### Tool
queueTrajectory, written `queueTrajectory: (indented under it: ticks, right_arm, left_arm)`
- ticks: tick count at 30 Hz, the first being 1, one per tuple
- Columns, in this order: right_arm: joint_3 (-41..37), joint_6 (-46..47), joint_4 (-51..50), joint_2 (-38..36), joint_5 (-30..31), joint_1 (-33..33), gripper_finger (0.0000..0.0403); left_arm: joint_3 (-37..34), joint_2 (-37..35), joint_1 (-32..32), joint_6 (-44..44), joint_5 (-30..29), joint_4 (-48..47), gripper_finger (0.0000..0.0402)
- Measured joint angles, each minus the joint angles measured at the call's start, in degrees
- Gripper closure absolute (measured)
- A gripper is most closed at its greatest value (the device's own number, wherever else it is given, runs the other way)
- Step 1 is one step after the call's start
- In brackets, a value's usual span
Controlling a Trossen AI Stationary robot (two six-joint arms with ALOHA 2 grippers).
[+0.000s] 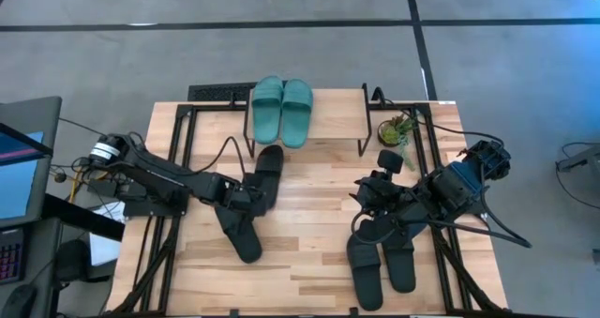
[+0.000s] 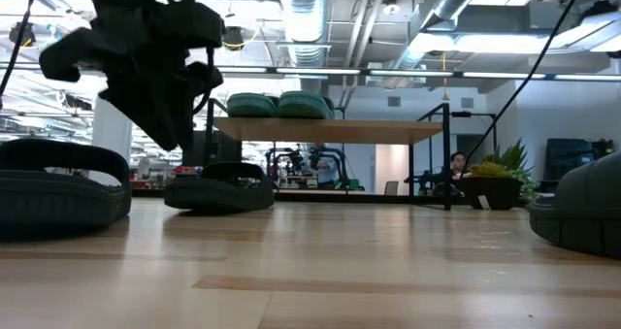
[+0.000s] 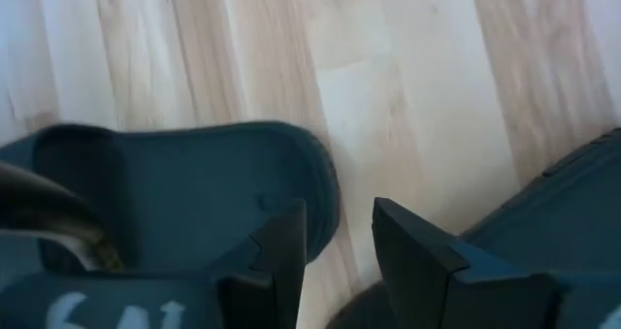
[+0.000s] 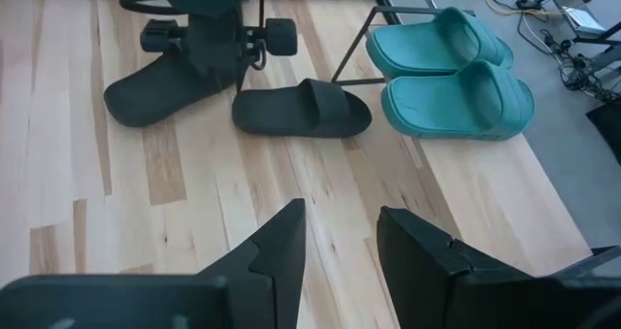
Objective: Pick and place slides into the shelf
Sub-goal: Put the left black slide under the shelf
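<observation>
Two teal slides (image 1: 281, 110) lie side by side, soles down, on the shelf's top board (image 1: 328, 121) at the far middle. One black slide (image 1: 268, 163) lies on the table just before the shelf, and another (image 1: 239, 234) lies nearer. My left gripper (image 3: 340, 217) hangs open, slanting down over the bare wood between these two (image 1: 251, 196), touching neither. A black pair (image 1: 380, 262) lies at the near right. My right gripper (image 4: 340, 222) is open and held high over bare wood beyond that pair (image 1: 373, 194), with nothing in it.
A small potted plant (image 1: 398, 130) stands by the shelf's right legs. Cables and a monitor (image 1: 19, 168) sit off the table's left side. Bare tabletop (image 1: 319, 215) lies between the two arms. In the low view the space under the shelf board (image 2: 330, 164) shows open.
</observation>
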Motion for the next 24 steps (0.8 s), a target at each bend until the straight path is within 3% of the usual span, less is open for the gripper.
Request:
queueTrajectory:
  ticks: [15, 24]
  right_arm:
    - [0.0, 0.02, 0.02, -0.02, 0.02, -0.09, 0.0285]
    - [-0.02, 0.44, 0.02, 0.0, 0.02, -0.11, 0.0285]
  left_arm:
    - [-3.03, 0.51, 0.0, -1.93, -2.47, 4.05, 0.029]
    - [-2.79, 5.28, 0.01, -1.67, -3.31, 7.02, 0.029]
